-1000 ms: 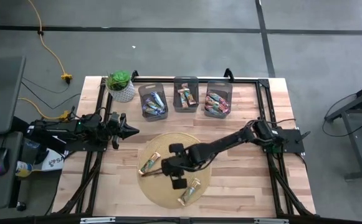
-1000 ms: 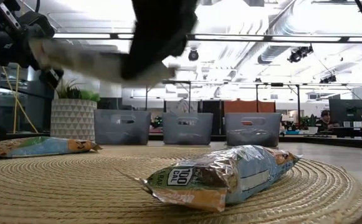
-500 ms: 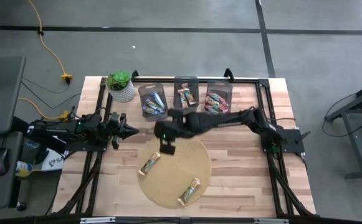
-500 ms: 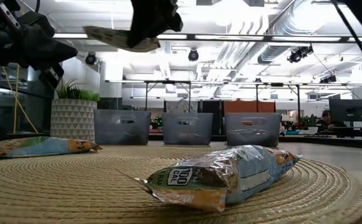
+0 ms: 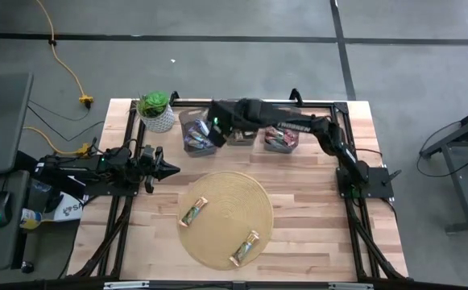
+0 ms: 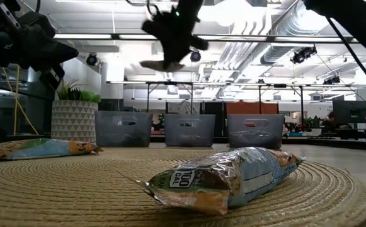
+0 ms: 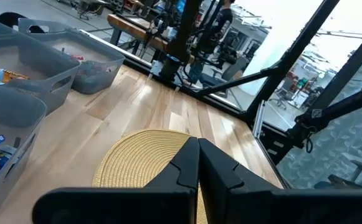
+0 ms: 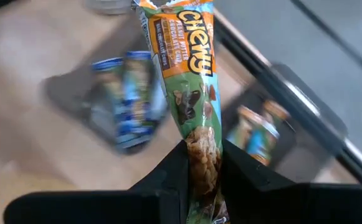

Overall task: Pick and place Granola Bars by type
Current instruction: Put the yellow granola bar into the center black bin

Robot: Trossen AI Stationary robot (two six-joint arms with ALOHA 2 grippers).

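Observation:
My right gripper hangs high over the far row of bins, between the left bin and the middle bin, shut on a green-and-orange "Chewy" granola bar. The low view shows that bar under the gripper. Two more bars lie flat on the round woven mat, one on its left side and one near its front. My left gripper waits shut at the table's left, level, pointing toward the mat. My right gripper pinches the granola bar by one end between its two fingers. The rest of the bar sticks out forward past the fingertips. The fingers point down over the bins, and the bar is lifted clear of everything.
The left bin holds blue-wrapped bars, the middle bin orange ones, and the right bin pink-red ones. A potted plant stands at the far left corner. A black frame runs around the table's edges.
My right arm has lifted the bar off the mat's left-centre and swung it up and toward the far edge, ending above the left and middle bins. The gripper has stayed shut on the bar throughout. The two bars on the mat have not moved.

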